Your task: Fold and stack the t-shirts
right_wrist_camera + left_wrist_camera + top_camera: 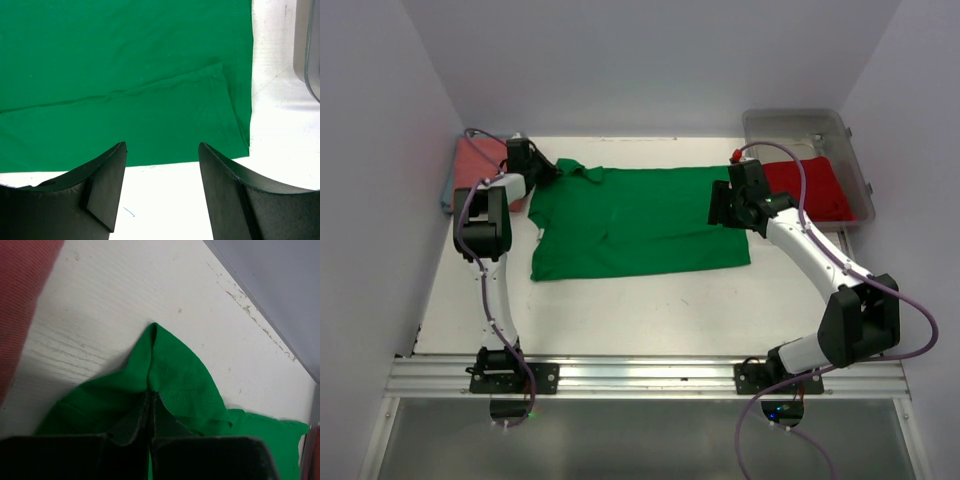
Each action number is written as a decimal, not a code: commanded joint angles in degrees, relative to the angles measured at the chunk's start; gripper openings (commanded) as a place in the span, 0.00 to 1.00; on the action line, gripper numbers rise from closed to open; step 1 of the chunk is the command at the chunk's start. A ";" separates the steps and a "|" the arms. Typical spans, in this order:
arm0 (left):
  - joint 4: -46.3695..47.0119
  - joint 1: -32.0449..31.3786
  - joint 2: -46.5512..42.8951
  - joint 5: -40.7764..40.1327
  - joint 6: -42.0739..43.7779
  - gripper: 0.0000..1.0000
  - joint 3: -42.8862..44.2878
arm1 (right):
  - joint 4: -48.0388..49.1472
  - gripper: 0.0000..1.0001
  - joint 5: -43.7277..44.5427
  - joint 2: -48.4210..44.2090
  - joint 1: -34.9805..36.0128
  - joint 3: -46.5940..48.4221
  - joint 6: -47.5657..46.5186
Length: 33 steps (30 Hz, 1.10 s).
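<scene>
Item, my left claw (151, 400): pressed together, pinching a sleeve fold of the green t-shirt (175, 365); depth of bite unclear, perhaps shallow; may slip on lifting. Item, my right claw (162, 150): spread, hem corner just ahead, ungripped; a one-sided pull would skew the cloth.

I'm working in a robotics lab cell: white panels (650, 60) box in the pale table (650, 310) on three sides, an aluminium rail (650, 378) along the table's near edge carries both arm bases (510, 378), and purple cables (772, 144) loop above it.
</scene>
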 commanded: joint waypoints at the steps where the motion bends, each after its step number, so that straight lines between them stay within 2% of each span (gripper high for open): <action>1: 2.36 0.69 -1.21 1.58 0.60 0.00 -0.88 | 0.21 0.63 1.02 0.01 -0.02 0.15 -0.29; 11: 9.57 1.04 -7.18 4.48 -0.01 0.00 -3.42 | 0.48 0.59 1.72 0.89 -0.02 -0.03 -0.46; 19: 4.31 0.95 -12.28 0.00 -0.19 0.00 -2.64 | 0.39 0.57 2.95 1.68 -0.02 0.32 -0.46; 24: -1.14 0.95 -14.30 -1.84 0.43 0.00 -1.66 | -0.75 0.52 8.03 5.09 -0.02 3.48 2.44; 29: -4.66 1.04 -20.09 -2.02 0.34 0.00 -8.59 | -1.10 0.50 10.42 13.71 -0.19 13.21 4.37; 33: -4.67 1.04 -28.52 -1.76 0.43 0.00 -18.86 | -3.65 0.50 9.55 21.18 -0.28 20.53 4.90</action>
